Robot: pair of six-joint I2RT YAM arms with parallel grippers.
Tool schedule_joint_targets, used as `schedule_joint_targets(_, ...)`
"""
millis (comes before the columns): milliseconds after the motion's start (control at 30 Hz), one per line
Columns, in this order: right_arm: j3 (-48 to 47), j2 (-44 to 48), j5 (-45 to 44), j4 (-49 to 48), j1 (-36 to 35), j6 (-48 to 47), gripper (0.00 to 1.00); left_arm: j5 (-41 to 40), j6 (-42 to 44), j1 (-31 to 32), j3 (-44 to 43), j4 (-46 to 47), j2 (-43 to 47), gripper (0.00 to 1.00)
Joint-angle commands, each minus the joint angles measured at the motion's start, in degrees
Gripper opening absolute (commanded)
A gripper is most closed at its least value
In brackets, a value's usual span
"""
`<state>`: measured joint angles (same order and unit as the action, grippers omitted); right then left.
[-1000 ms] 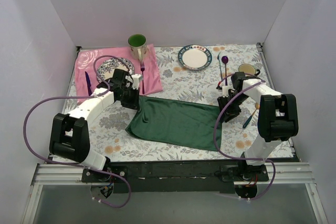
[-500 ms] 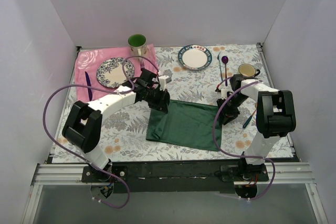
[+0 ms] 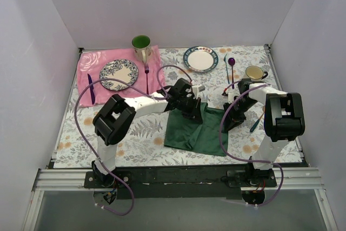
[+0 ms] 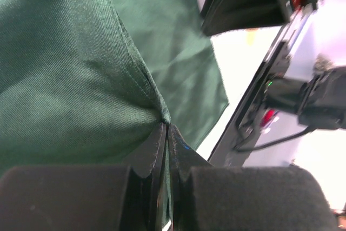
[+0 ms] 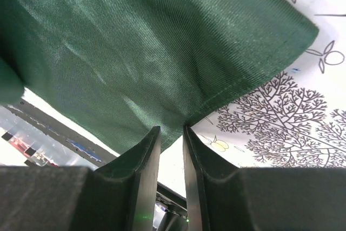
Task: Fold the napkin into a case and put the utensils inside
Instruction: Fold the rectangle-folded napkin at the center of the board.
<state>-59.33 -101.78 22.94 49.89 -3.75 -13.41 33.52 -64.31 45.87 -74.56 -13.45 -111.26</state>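
The dark green napkin [image 3: 189,131] lies on the floral tablecloth, folded over on itself toward the right. My left gripper [image 3: 195,113] is shut on a pinched corner of it [image 4: 165,117] and holds that corner just above the napkin's right part. My right gripper [image 3: 230,121] sits low at the napkin's right edge [image 5: 135,41]; its jaws stand a narrow gap apart with the hem at their tips. One utensil with a gold head and a dark green handle [image 3: 256,123] lies right of the right gripper, partly hidden by the arm.
A pink cloth [image 3: 86,71] at the back left carries a patterned plate [image 3: 118,74], a purple fork [image 3: 146,72] and a purple knife [image 3: 90,87]. A green mug [image 3: 141,45], a white plate [image 3: 200,59], a purple spoon [image 3: 231,64] and a cup [image 3: 254,72] stand along the back.
My left gripper has carried the napkin's left corner far to the right, folding the cloth over itself. The right gripper has stayed at the right edge.
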Motion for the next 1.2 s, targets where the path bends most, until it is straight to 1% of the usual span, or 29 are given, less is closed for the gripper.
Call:
schedule_joint_targets(0,0.44,-0.70,1.23,-0.14,0.50,0.58,0.31,3.04,-7.92,1.59,-4.18,7.55,-2.55,0.00)
schedule_joint_targets(200,0.53,-0.27,1.32,-0.32,0.94,1.02,0.29,4.28,-13.55,3.79,-8.48,11.16,-7.82,0.00)
schedule_joint_targets(533,0.71,0.79,1.32,-0.67,1.64,1.72,0.29,3.92,-19.96,7.13,-11.04,16.52,-12.30,0.00)
schedule_joint_targets(667,0.62,1.93,0.09,-0.76,2.17,2.07,0.29,3.31,-22.08,7.31,-11.92,17.41,-14.24,0.00)
schedule_joint_targets(767,0.53,2.98,-1.58,-0.76,2.87,2.25,0.29,1.99,-21.99,7.04,-10.79,18.01,-13.90,0.00)
schedule_joint_targets(800,0.44,3.51,-2.28,-0.76,3.22,2.33,0.29,3.03,-22.43,6.87,-10.17,19.07,-13.63,0.08)
schedule_joint_targets(833,0.18,3.69,-2.63,-0.76,3.22,2.42,0.29,3.91,-23.22,6.35,-9.12,20.47,-13.02,0.19)
schedule_joint_targets(867,0.09,4.13,-3.25,-0.84,3.13,2.42,0.29,4.62,-23.75,6.08,-7.28,21.96,-12.23,0.35)
schedule_joint_targets(900,-0.08,4.39,-3.86,-0.76,4.70,2.34,0.29,5.24,-23.84,5.73,-6.22,24.15,-9.87,0.38)
schedule_joint_targets(933,-0.78,4.57,-5.26,-0.67,4.98,2.07,0.29,6.29,-23.06,5.12,-5.42,24.44,-8.46,0.40)
schedule_joint_targets(967,-1.22,4.83,-5.71,-0.58,5.24,1.72,0.29,6.21,-21.74,4.67,-3.85,23.05,-6.70,0.47)
schedule_joint_targets(1000,-1.92,4.92,-5.97,-0.32,5.85,0.94,0.29,6.12,-18.69,4.15,-2.79,21.73,-2.51,0.49)
schedule_joint_targets(1033,-2.54,5.01,-5.98,-0.06,6.12,0.41,0.30,6.21,-17.18,2.75,-1.73,20.24,-0.38,0.51)
schedule_joint_targets(1067,-4.11,5.01,-5.89,0.73,6.21,-0.12,0.30,6.30,-15.07,1.69,-0.42,15.87,2.08,0.52)
schedule_joint_targets(1100,-4.74,5.01,-5.19,1.17,6.21,-1.17,0.30,5.95,-11.05,0.64,1.86,13.83,6.02,0.52)
schedule_joint_targets(1133,-5.35,4.92,-4.75,1.44,6.21,-1.62,0.30,4.73,-8.22,-2.07,3.27,9.80,8.23,0.53)
schedule_joint_targets(1167,-6.75,4.57,-4.31,1.79,6.21,-1.88,0.30,3.93,-5.67,-3.58,4.42,3.41,9.99,0.53)
